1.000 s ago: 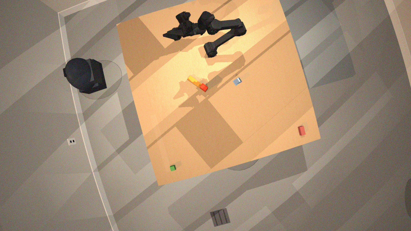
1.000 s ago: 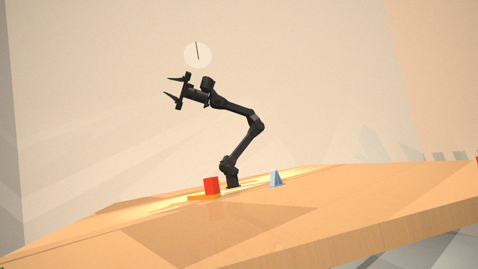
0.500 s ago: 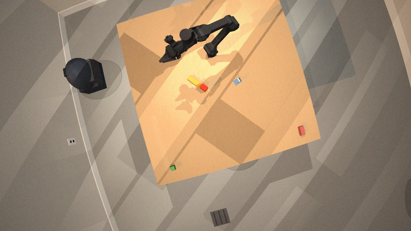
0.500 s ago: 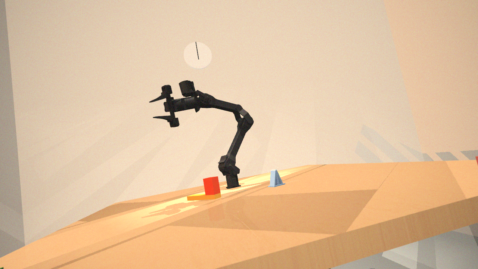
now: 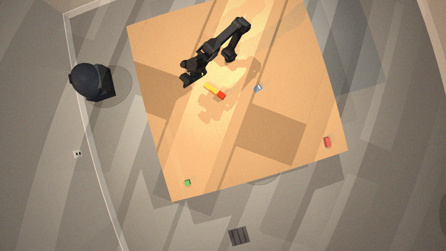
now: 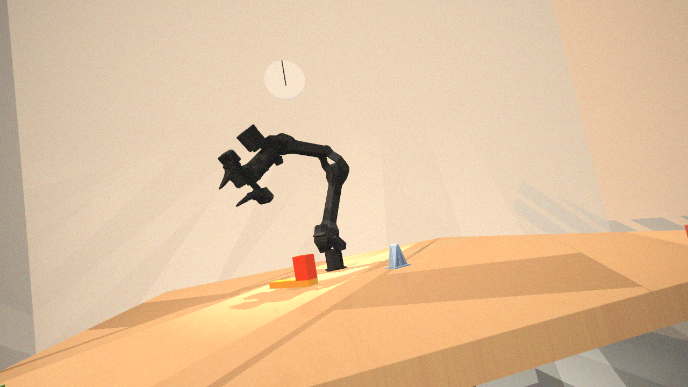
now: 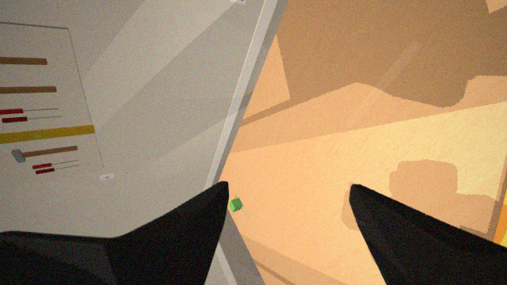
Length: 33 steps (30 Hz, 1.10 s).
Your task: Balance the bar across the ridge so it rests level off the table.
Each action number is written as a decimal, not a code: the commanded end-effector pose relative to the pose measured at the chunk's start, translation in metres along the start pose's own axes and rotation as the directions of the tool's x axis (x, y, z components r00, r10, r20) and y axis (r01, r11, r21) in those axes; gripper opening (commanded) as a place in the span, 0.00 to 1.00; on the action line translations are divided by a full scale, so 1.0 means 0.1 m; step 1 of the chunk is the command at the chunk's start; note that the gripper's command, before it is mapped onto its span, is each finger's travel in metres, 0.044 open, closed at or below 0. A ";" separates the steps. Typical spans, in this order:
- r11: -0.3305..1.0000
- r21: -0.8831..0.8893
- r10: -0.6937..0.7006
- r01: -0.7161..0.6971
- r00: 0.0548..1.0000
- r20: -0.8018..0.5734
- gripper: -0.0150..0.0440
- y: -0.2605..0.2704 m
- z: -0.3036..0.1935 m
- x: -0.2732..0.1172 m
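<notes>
The bar [image 5: 209, 87] [image 6: 281, 284] is yellow-orange and lies flat on the table [image 5: 268, 137] [image 6: 432, 308]. A bright red block [image 5: 221, 94] [image 6: 304, 267] stands on one end of it. A sliver of orange [image 7: 504, 223], apparently the bar, shows at the right edge of the wrist view. The ridge [image 5: 259, 87] [image 6: 396, 258] is a small blue-grey wedge with a narrow top, standing apart from the bar with nothing on it. My gripper [image 6: 228, 197] [image 7: 288, 190] is open and empty, tilted downward high above the table, to the left of the bar in the top and exterior views.
A small green block [image 5: 187, 182] [image 7: 236, 205] stands near one table corner. A pinkish-red block [image 5: 327, 142] stands near another corner. The arm's base [image 6: 335, 260] stands between the bar and the ridge in the exterior view, behind both.
</notes>
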<state>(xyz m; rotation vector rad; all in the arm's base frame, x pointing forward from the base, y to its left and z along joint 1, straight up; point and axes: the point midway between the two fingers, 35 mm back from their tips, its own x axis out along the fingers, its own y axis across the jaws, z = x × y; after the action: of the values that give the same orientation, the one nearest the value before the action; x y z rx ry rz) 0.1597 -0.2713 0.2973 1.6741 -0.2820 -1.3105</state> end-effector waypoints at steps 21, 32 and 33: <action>0.658 -0.101 -0.753 0.747 0.657 -0.046 0.79 -1.33 -0.90 0.17; 0.643 -0.103 -0.765 0.759 0.643 -0.041 0.79 -1.50 -0.93 0.32; 0.643 -0.103 -0.765 0.759 0.643 -0.041 0.79 -1.55 -0.94 0.37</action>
<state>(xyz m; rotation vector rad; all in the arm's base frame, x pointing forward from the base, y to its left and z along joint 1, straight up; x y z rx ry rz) 0.1986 -0.1668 0.1704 1.8449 0.5912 -1.7964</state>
